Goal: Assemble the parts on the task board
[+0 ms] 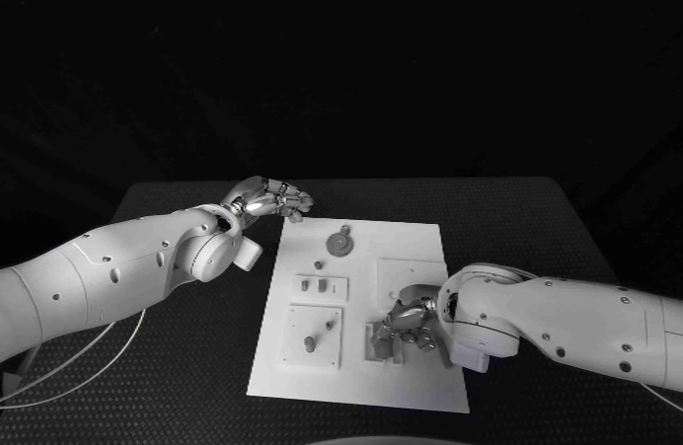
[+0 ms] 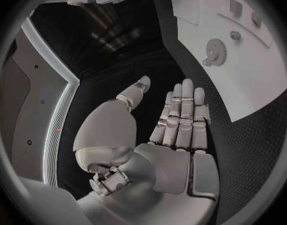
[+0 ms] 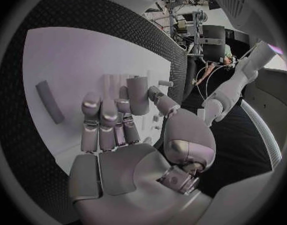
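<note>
While the left robot hand (image 1: 270,200) hovers spread beside the task board (image 1: 427,386), the right robot hand (image 1: 409,324) pinches a grey part (image 3: 138,95).

Dim, dark surroundings; bright task board (image 1: 363,312); fisheye-bent wrist views.

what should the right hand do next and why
Probably lower the part it pinches into its seat on the board before letting go. The right hand is over the board's near half with the grey piece between thumb and finger, upright; whether it is seated yet can't be told. The left hand is open off the far corner.
</note>
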Robot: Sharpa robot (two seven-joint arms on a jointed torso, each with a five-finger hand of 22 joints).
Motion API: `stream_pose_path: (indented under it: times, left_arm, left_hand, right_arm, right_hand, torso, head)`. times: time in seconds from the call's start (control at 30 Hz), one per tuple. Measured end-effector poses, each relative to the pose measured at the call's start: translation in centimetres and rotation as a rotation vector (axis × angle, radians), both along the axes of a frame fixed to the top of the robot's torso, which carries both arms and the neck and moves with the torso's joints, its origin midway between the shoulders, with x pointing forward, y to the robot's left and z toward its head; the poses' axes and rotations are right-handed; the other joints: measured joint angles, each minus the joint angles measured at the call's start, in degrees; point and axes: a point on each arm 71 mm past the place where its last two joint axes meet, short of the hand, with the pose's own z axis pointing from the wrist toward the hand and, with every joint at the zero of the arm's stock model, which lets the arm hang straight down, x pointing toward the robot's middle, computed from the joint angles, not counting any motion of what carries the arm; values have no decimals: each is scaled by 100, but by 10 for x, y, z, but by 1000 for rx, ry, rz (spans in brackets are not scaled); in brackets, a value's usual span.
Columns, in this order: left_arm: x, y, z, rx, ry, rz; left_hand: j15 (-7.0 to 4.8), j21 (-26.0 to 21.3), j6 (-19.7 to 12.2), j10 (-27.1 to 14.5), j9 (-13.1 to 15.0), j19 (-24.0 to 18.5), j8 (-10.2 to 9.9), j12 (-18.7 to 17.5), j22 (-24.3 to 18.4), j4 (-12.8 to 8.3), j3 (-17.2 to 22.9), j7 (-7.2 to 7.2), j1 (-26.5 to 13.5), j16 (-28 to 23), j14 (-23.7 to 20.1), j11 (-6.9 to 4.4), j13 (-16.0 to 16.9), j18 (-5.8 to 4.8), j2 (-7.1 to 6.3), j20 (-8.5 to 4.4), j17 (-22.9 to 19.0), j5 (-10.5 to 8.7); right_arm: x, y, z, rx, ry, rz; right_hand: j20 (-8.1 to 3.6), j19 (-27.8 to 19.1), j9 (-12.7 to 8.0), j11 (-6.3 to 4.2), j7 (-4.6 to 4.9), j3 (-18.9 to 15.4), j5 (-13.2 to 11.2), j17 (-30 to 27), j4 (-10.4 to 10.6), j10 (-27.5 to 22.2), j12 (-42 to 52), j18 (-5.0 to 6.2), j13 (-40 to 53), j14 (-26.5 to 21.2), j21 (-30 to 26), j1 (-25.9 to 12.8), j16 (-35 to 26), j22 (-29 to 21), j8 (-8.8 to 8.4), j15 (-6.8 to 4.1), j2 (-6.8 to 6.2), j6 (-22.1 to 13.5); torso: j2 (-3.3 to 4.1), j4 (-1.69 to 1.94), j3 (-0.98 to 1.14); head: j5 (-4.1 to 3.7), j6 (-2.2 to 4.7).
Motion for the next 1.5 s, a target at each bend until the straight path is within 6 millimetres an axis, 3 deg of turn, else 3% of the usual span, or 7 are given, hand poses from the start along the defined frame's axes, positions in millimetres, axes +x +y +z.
stream_pose_path:
  times: [0.63, 0.93, 1.03, 1.13, 1.5]
  left_arm:
    - [0, 1, 0, 1, 0, 2]
    - [0, 1, 0, 1, 0, 2]
    - [0, 1, 0, 1, 0, 2]
    - [0, 1, 0, 1, 0, 2]
    - [0, 1, 0, 1, 0, 3]
  left_hand:
    - [0, 0, 0, 0, 0, 0, 0, 0, -1, 0, 0, 0, 0, 0, 0, 0, 1, 0, 0, 0, 10, 0]
    - [0, 0, 0, 0, 0, 0, 0, 0, -2, 0, 0, 0, 0, -22, 0, 0, -4, 0, 0, 0, 16, 0]
    - [0, 0, 0, 0, 0, 0, 0, 0, -2, 0, 0, 0, 0, -22, 0, 0, -4, 0, 0, 0, 16, 0]
    - [0, -22, 0, 0, 0, 0, 0, 0, -2, 0, 0, 0, 0, -22, 0, 0, -4, -1, 0, 0, 22, 0]
    - [0, -22, -4, 0, 0, 0, 0, 0, 2, 0, 0, -4, 0, -22, 0, 0, -4, 0, 0, 0, 23, 0]
  right_arm:
    - [-1, 2, 0, -4, 5, 0]
    - [-1, 2, -1, -9, 8, 1]
    - [-1, 2, -1, -9, 8, 0]
    - [-1, 2, -1, -9, 8, 0]
    - [-1, 2, -1, -9, 9, 0]
  right_hand:
    - [0, 0, -1, 1, 2, -8, -16, -5, -7, 1, -21, 0, 16, -4, 0, -20, -26, -8, 0, 5, -22, 1]
    - [21, -20, 14, 11, 2, -64, -16, -40, 19, 10, -78, 1, 53, -3, 0, -203, -78, -33, -35, 16, -209, 2]
    - [21, -21, 14, 11, 26, -118, -16, -40, 74, 11, -83, 1, 64, -24, 0, -240, -78, -49, -61, -3, -383, -22]
    - [21, -21, 16, 33, 43, -183, -15, -38, 139, -11, -101, 1, 79, -40, 0, -300, -78, -62, -84, -5, -454, -46]
    - [1, -46, 43, 53, 39, -371, -15, -23, 89, -31, -101, 0, 106, -55, 0, -330, -99, -71, -87, 8, -437, -87]
  torso:
    - [-2, -8, 8]
    - [-1, -9, 12]
    - [-1, -9, 12]
    - [-1, -9, 12]
    - [-2, -8, 7]
  head:
    - [36, -30]
    - [42, -50]
    - [42, -51]
    - [47, -47]
    - [51, -49]
